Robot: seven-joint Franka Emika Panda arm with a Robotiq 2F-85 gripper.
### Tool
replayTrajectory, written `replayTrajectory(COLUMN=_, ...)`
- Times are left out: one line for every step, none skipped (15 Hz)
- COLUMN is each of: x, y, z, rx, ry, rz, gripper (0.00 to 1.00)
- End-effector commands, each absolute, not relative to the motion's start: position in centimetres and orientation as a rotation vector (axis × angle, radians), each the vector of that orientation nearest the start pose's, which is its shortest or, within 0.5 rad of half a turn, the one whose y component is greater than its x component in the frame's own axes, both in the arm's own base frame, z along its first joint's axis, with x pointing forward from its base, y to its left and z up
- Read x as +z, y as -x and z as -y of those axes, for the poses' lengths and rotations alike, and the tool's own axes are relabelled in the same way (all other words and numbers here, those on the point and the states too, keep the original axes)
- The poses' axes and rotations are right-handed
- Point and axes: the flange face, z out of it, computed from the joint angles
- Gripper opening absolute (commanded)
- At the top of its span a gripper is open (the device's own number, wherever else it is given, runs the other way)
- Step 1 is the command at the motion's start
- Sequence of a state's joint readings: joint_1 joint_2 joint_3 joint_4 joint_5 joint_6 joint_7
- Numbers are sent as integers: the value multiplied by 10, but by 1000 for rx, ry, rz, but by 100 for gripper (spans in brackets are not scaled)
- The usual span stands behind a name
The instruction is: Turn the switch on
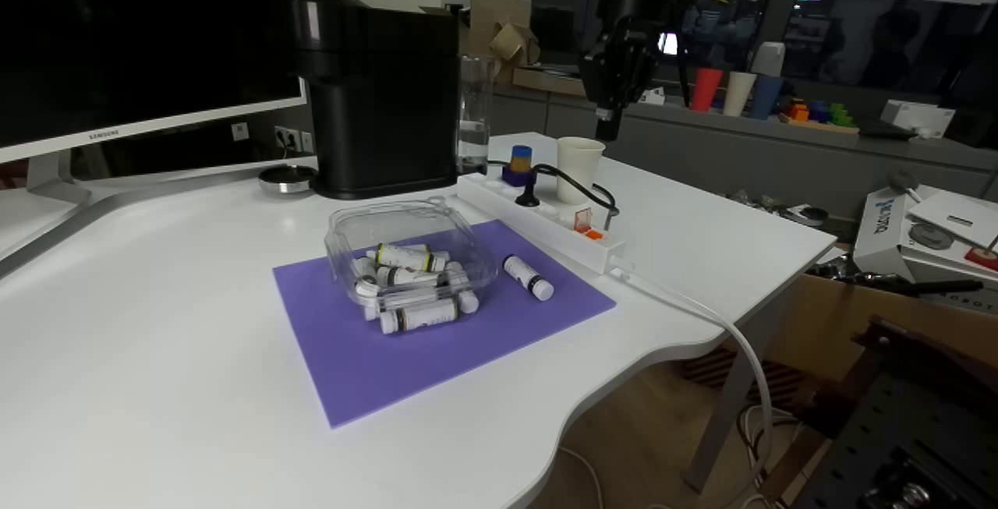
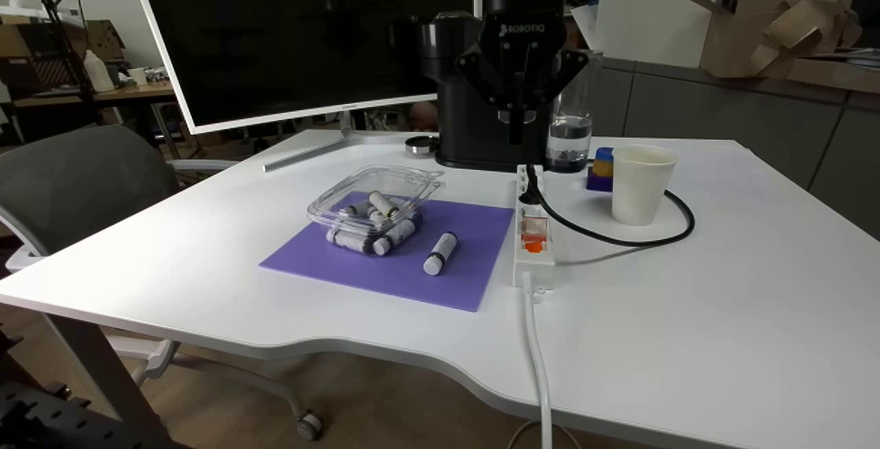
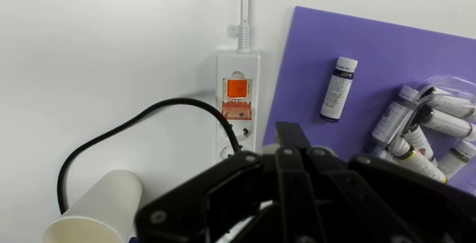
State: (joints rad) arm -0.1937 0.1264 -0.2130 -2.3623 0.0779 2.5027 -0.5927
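With the gripper point(image 1: 608, 127) pressed together (pinching nothing visible), line up above the square orange switch point(image 3: 237, 88) on the white power strip point(image 3: 238, 63), just beside the raised red cover point(image 3: 237, 110); then press straight down, without snagging it.

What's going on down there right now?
A black metal Robotiq gripper hangs above the white desktop, fingers closed together, holding nothing that I can see. Below it lies a long white plastic power strip. Its small square orange switch is exposed, with the see-through red plastic cover flipped open. Nothing is touching the switch; whether it is on or off, I can't tell.
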Motion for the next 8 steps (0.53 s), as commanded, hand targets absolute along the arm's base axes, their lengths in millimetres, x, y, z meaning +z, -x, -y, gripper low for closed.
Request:
replayTrajectory(x=266, y=-469, z=209, rx=-38, ry=3143, rz=116, gripper=0)
replayTrajectory(x=262, y=-468, z=213, rx=-42, ry=3149, rz=89, gripper=0)
replayTrajectory(x=258, y=-468, z=216, rx=-41, ry=3151, rz=66, gripper=0)
replayTrajectory(x=253, y=-468, z=219, rx=-50, ry=3163, rz=49, gripper=0)
replayTrajectory(x=247, y=-468, z=222, rx=-50, ry=3169, rz=38, gripper=0)
replayTrajectory(x=241, y=-468, z=224, rx=-47, ry=3173, rz=30, gripper=0)
replayTrajectory(x=233, y=-469, z=226, rx=-44, ry=3179, rz=33, gripper=0)
replayTrajectory(x=225, y=-469, z=228, rx=-31, ry=3178, rz=46, gripper=0)
